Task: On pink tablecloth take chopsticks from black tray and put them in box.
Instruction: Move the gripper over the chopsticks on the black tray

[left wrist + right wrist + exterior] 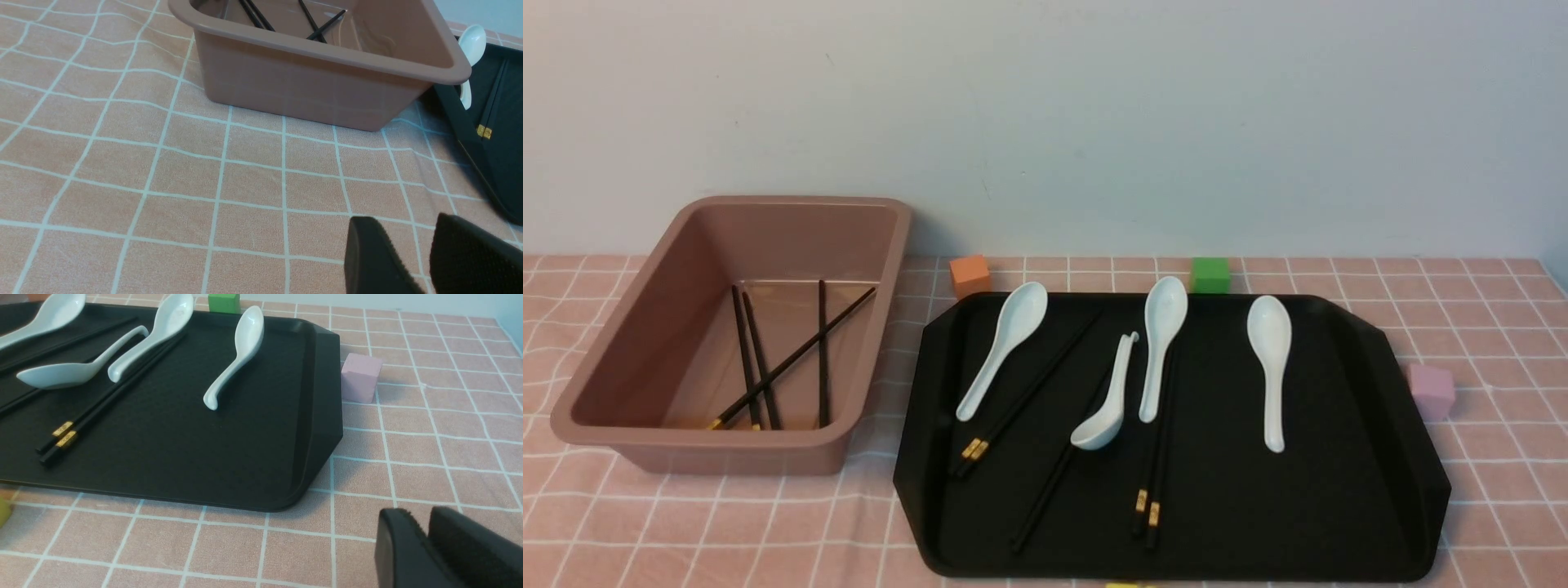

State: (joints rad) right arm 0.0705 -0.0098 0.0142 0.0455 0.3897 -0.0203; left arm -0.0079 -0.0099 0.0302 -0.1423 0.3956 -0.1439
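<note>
The black tray (1339, 490) lies on the pink tablecloth (727, 531) at the right. On it lie a pair of black chopsticks (1021, 400) at the left, a single one (1045, 498) and another pair (1156, 474) in the middle, partly under white spoons. The box (882, 245) stands at the left with several chopsticks (823, 351) inside. Neither gripper shows in the front view. My left gripper (404, 222) is open and empty over the cloth, near the box (327, 53). My right gripper (414, 514) is partly open and empty over the cloth, off the tray's corner (318, 469).
Several white soup spoons (1270, 359) lie on the tray, one tipped on its side (1104, 408). An orange cube (969, 274) and a green cube (1210, 274) sit behind the tray, and a pink cube (1431, 390) sits to its right. A wall rises behind.
</note>
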